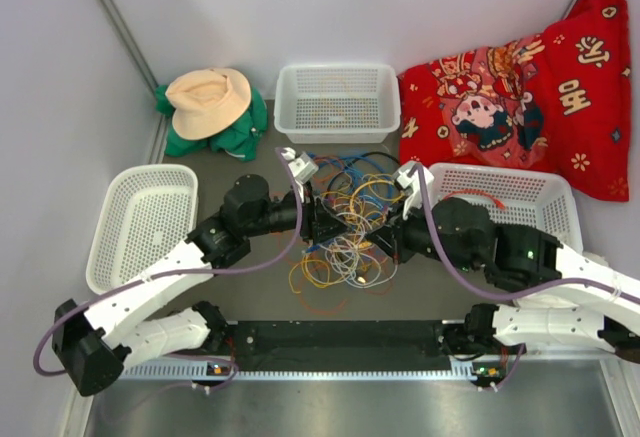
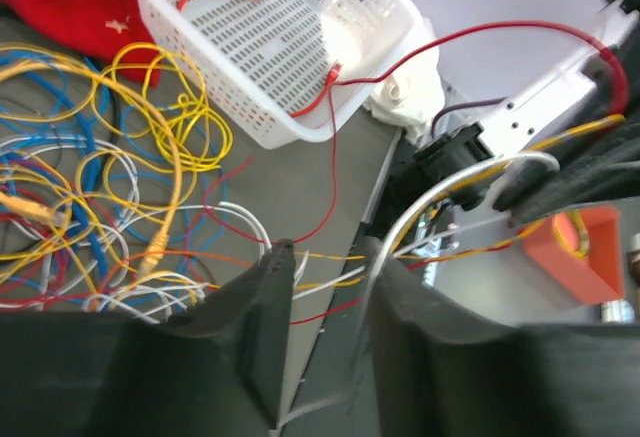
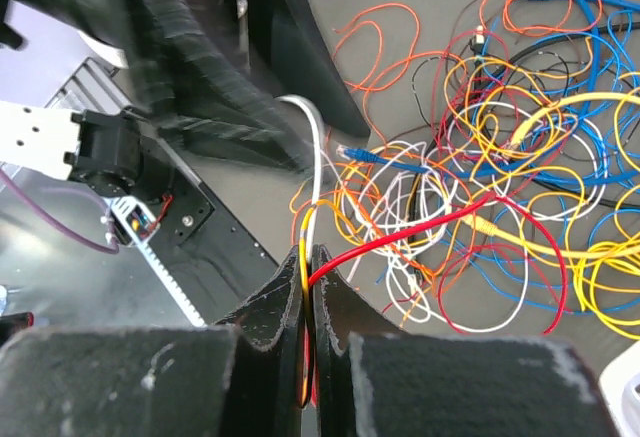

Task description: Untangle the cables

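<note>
The cables (image 1: 345, 222) lie as a loose tangle of yellow, orange, blue, red and white cords on the grey table under my two grippers. My left gripper (image 1: 325, 225) is above the tangle's middle. In the left wrist view it (image 2: 328, 252) is open, and yellow, white and red strands cross the gap between its jaws. My right gripper (image 1: 385, 240) is above the tangle, just right of its middle. In the right wrist view it (image 3: 309, 252) is shut on a red cable (image 3: 420, 227) and a yellow cable (image 3: 303, 247). Another red cable (image 2: 330, 77) lies inside the right basket.
Three white baskets stand around the tangle: left (image 1: 140, 172), back (image 1: 337, 69) and right (image 1: 500, 172), the right one also in the left wrist view (image 2: 300, 117). A tan hat (image 1: 208, 99) on green cloth is back left, a red cloth (image 1: 520, 97) back right. A black rail (image 1: 340, 342) runs along the front.
</note>
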Controlling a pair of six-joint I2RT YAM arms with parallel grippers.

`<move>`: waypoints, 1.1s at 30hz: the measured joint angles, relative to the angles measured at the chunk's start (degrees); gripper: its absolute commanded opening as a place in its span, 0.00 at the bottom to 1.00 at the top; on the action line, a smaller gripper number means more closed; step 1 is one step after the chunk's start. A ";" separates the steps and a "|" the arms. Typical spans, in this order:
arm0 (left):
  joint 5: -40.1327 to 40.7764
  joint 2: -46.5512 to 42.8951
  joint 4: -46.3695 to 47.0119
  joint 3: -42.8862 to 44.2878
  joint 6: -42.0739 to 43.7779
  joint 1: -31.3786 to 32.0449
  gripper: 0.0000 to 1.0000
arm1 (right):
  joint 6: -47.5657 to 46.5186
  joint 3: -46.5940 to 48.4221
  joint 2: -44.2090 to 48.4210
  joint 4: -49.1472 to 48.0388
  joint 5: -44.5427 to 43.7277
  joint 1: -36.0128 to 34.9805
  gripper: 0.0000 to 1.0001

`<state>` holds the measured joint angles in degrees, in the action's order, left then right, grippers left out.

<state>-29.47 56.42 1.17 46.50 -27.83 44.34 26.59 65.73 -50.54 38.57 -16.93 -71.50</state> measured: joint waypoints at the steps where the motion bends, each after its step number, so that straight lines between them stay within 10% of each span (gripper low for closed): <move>1: 0.39 0.63 -0.28 -0.09 0.42 0.04 0.00 | -0.02 0.20 0.00 -0.15 0.13 0.00 0.00; 13: 18.82 -4.96 -11.69 5.49 3.43 1.84 0.00 | 0.20 -0.90 0.66 -3.02 -1.79 0.00 0.11; 20: 40.70 -5.70 -25.44 12.44 1.88 -3.17 0.00 | 0.59 -2.86 3.52 -0.98 -2.93 0.00 0.64; 33: 53.79 -3.91 -41.81 38.58 -1.97 -4.63 0.00 | -0.52 -6.88 2.54 -3.67 -2.47 0.00 0.70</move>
<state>24.32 52.51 -40.64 85.08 -29.80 39.70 26.06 58.85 -48.01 34.89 -19.40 -71.50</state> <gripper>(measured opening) 0.015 0.694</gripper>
